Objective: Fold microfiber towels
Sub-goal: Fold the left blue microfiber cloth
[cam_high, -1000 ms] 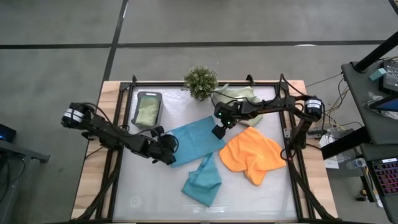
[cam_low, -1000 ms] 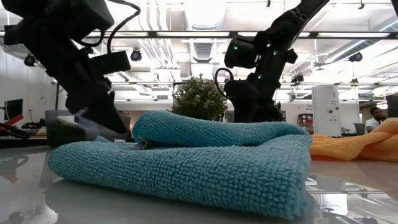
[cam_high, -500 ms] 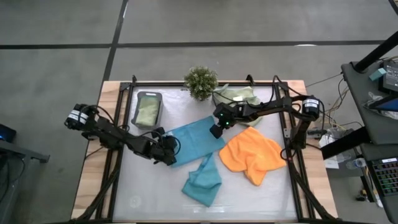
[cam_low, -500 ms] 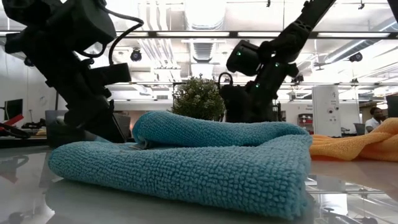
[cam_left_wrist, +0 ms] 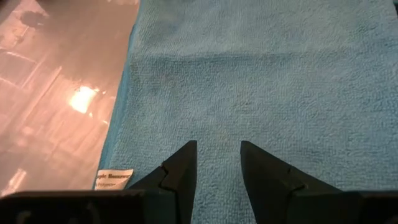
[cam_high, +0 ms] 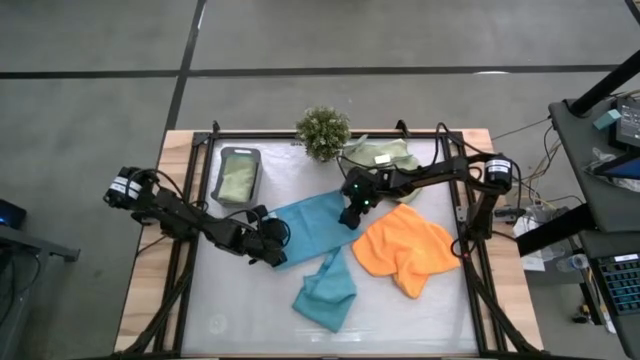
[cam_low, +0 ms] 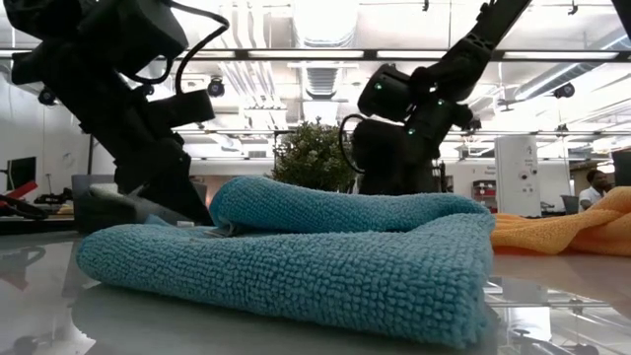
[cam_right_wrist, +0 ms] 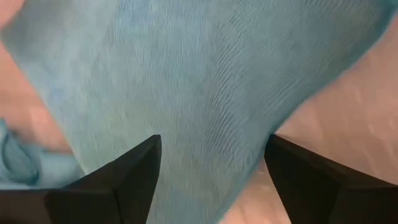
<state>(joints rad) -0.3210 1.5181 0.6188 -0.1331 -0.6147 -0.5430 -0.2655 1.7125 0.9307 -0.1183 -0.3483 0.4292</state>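
Observation:
A teal-blue towel [cam_high: 315, 225] lies spread flat on the table's middle; its white tag [cam_left_wrist: 114, 179] shows at the far-left corner. My left gripper [cam_high: 276, 249] is open, low over that corner [cam_left_wrist: 217, 146]. My right gripper [cam_high: 349, 217] is open over the towel's right corner [cam_right_wrist: 211, 143]. A second teal towel [cam_high: 325, 290] lies crumpled near the front and fills the low view [cam_low: 296, 256]. An orange towel [cam_high: 405, 250] lies crumpled at the right. A sage-green towel [cam_high: 380, 155] lies at the far right, and another sits in the tray [cam_high: 240, 178]. My left gripper's fingers [cam_left_wrist: 183, 168] point over the flat towel's surface [cam_left_wrist: 217, 124] beside the tag; I cannot tell whether they touch it. My right gripper's fingers [cam_right_wrist: 134, 171] stand wide apart with the towel's cloth [cam_right_wrist: 205, 112] between them; I cannot tell whether they touch it.
A small bushy plant [cam_high: 323, 130] stands at the far edge's middle. A dark grey tray [cam_high: 222, 175] sits at the far left. Bare table shows at the near left [cam_high: 240, 310] and near right. A person [cam_low: 595, 182] is far off in the room.
My left gripper has stayed almost still over the flat teal towel's corner. My right gripper has shifted slightly toward the table's left over the towel's right corner. The towels lie as before.

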